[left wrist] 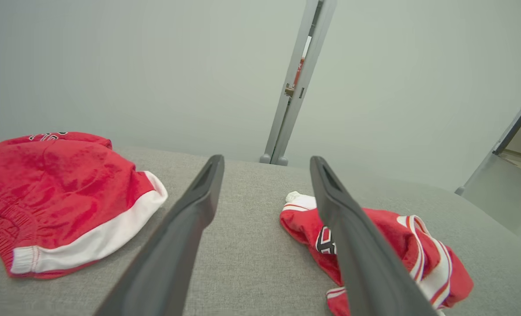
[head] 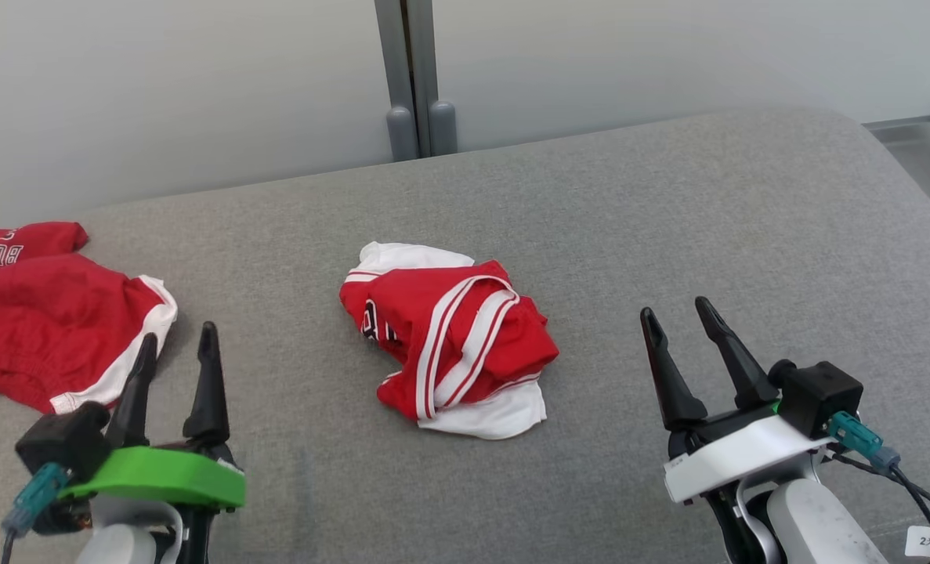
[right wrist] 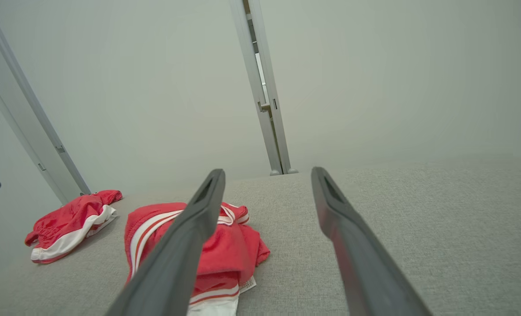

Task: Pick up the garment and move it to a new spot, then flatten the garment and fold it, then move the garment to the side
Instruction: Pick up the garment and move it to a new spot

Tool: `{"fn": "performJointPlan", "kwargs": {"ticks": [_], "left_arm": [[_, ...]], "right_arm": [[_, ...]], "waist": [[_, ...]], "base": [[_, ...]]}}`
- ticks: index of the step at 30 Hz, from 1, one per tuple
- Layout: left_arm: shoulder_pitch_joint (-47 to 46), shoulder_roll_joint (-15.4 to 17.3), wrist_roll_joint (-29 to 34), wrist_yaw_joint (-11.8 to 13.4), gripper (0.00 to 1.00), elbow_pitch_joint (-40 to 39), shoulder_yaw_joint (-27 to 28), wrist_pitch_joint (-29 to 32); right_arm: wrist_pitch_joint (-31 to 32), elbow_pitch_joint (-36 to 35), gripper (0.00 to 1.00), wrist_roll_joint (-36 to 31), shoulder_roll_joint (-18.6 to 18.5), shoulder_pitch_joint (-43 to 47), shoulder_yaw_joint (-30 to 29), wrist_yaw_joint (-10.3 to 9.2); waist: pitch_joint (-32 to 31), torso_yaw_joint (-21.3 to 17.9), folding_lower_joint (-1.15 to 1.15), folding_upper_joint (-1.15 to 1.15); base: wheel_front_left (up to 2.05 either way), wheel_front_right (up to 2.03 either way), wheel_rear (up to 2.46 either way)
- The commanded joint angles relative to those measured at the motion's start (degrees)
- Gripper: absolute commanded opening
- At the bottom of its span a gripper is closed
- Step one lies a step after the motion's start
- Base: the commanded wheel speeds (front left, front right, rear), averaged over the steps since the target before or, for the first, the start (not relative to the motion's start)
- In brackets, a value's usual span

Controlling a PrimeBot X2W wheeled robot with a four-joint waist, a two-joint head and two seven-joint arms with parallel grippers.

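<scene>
A crumpled red-and-white garment (head: 465,345) lies mid-way across the grey fabric-covered tabletop (head: 668,219), between the left pincer (head: 179,333) and the right pincer (head: 675,307), both spread wide and empty, while a pair of red shorts (head: 49,313) lies near the left one.

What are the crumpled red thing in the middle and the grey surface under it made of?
The middle garment looks like thin, faintly glossy sports fabric, perhaps polyester: it bunches in soft folds, with white stripes. The surface looks like matte woven upholstery cloth: a fine grainy weave shows.
</scene>
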Motion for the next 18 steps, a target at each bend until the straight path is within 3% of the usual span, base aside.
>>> {"fn": "performJointPlan", "kwargs": {"ticks": [1, 7, 11, 18], "left_arm": [[1.8, -0.8, 1.2, 0.3, 1.00, -1.5, 1.5, -0.2], [9.5, -5.2, 10.9, 0.2, 1.00, -8.3, 8.4, -0.2], [11.4, -8.5, 14.9, -2.2, 1.00, -8.8, 11.6, -0.2], [10.6, -11.6, 18.4, -5.6, 1.00, -7.2, 14.4, -0.2]], "right_arm": [[-0.2, 0.0, 1.00, 0.1, -0.5, 0.7, 0.0, 0.00], [-0.2, -0.1, 1.00, -0.1, -1.2, 2.2, -1.4, 0.00], [-0.2, -0.2, 1.00, -0.4, -0.9, 2.5, -2.1, 0.00], [-0.2, -0.5, 1.00, -0.8, -1.0, 1.3, -3.4, 0.00]], "waist": [[-0.2, 0.3, 0.00, 0.00], [-0.1, 1.1, 0.00, 0.00], [0.0, 1.3, 0.00, 0.00], [0.0, 1.7, 0.00, 0.00]], "base": [[0.00, 0.00, 0.00], [0.00, 0.00, 0.00], [0.00, 0.00, 0.00], [0.00, 0.00, 0.00]]}}
